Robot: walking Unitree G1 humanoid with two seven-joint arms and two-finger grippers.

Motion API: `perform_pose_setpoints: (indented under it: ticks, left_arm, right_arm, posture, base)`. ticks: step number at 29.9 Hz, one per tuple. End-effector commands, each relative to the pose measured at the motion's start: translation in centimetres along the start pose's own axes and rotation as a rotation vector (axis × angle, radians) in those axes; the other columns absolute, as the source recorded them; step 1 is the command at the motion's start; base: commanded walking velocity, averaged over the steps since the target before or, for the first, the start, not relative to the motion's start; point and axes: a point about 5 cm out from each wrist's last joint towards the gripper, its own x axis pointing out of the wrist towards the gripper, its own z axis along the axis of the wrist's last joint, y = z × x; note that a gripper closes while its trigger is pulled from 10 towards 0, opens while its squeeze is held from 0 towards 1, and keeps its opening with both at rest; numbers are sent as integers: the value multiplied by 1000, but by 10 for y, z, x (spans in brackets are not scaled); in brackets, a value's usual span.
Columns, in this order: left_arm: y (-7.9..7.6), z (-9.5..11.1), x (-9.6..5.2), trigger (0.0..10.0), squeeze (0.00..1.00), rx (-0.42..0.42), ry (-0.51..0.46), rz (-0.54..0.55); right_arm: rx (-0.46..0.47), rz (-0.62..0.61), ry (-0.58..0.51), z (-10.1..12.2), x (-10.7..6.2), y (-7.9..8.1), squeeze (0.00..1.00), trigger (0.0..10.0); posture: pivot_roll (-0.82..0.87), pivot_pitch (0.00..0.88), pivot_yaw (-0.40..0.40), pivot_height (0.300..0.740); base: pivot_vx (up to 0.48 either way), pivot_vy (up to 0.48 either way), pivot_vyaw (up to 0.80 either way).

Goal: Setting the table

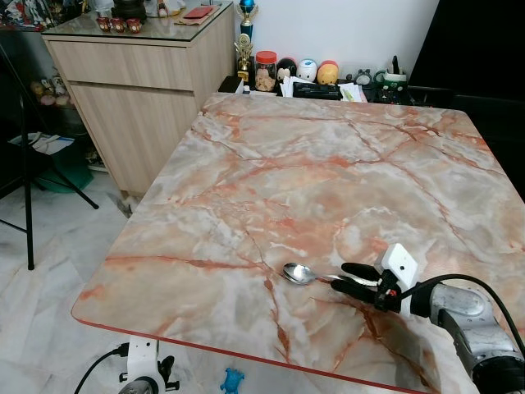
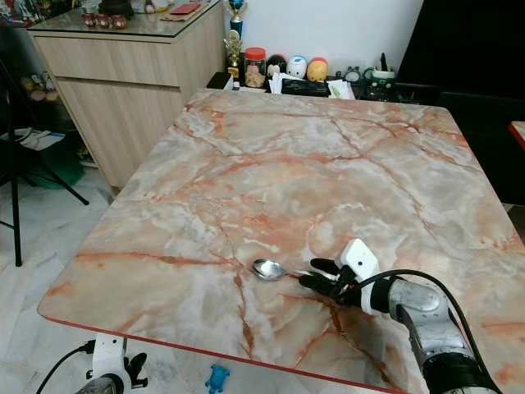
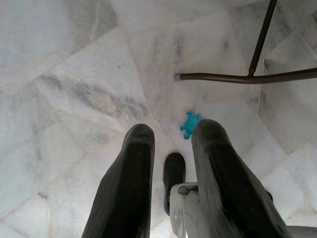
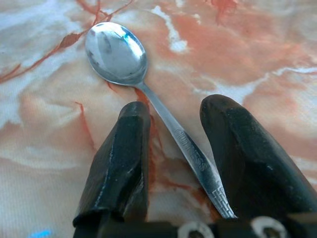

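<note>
- Spoon (image 4: 148, 94), just one, is lying flat near the marble table's (image 1: 328, 172) front edge, loads of bare top beyond.
- My right gripper (image 4: 173, 119) is sitting fingers apart, straddling its handle.
- My left gripper (image 3: 171, 148) is hanging apart over the floor.

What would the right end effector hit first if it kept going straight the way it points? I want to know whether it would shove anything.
Probably the spoon: its handle already lies between the open fingers of the right end effector, bowl just ahead. Beyond that, bare marble table.
</note>
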Motion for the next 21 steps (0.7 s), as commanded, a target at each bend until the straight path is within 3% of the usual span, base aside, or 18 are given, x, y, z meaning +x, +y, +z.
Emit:
perform_pose_setpoints:
  ticks: [1, 21]
  left_arm:
    - [-1, 1, 0, 10000, 0, -6, -5, -2]
    - [-1, 1, 0, 10000, 0, -8, -6, 1]
  right_arm:
    - [-2, -12, -27, 4, 1, -3, 0, 10000]
    - [20, -13, 18, -7, 9, 1, 0, 10000]
  posture:
    - [69, 0, -2, 740]
    - [75, 0, -7, 740]
  base:
    - [0, 0, 0]
    - [0, 0, 0]
